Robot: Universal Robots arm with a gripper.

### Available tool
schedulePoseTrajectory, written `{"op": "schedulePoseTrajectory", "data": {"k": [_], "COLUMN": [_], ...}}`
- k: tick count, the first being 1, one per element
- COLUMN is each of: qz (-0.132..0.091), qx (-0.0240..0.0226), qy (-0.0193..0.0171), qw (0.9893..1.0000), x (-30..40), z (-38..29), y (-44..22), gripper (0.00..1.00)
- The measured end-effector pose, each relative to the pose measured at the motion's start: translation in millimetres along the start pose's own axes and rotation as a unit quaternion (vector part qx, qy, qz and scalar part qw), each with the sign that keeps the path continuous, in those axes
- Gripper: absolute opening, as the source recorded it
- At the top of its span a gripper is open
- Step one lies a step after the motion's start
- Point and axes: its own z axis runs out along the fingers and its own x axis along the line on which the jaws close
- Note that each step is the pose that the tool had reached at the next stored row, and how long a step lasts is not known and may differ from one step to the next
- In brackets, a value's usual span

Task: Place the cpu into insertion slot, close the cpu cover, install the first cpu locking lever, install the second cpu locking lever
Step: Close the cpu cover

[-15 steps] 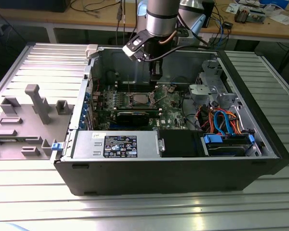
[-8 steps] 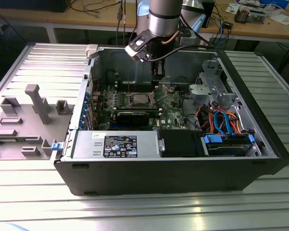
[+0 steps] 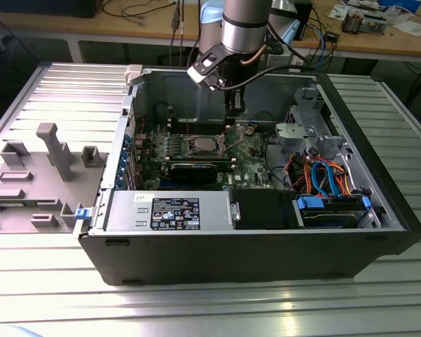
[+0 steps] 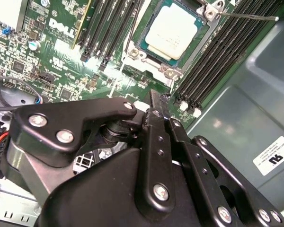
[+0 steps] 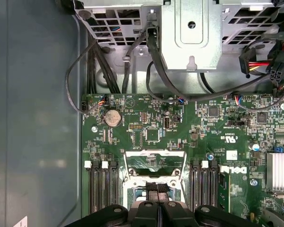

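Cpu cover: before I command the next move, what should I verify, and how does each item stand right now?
1. Cpu seated in the slot: ok. In the second wrist view it lies flat inside the frame.
2. Cover closed: not ok. In the first wrist view it stands raised, with the board visible through its window.
3. Lever latched: not ok. Its rod sticks out free beside the slot.
4. Other lever latched: cannot tell.
5. Gripper at the cover's edge: not ok. It is shut but its tip is not yet at the edge.
6. Gripper actually touching the cover: cannot tell.
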Motion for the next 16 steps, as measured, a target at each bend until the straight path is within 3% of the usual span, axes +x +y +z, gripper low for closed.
{"op": "schedulePoseTrajectory", "data": {"k": [16], "qz": [0.000], "qx": [0.0000], "qy": [0.0000], "qw": [1.0000], "x": [0.0], "z": [0.2], "y": [4.6], "gripper": [0.11]}}
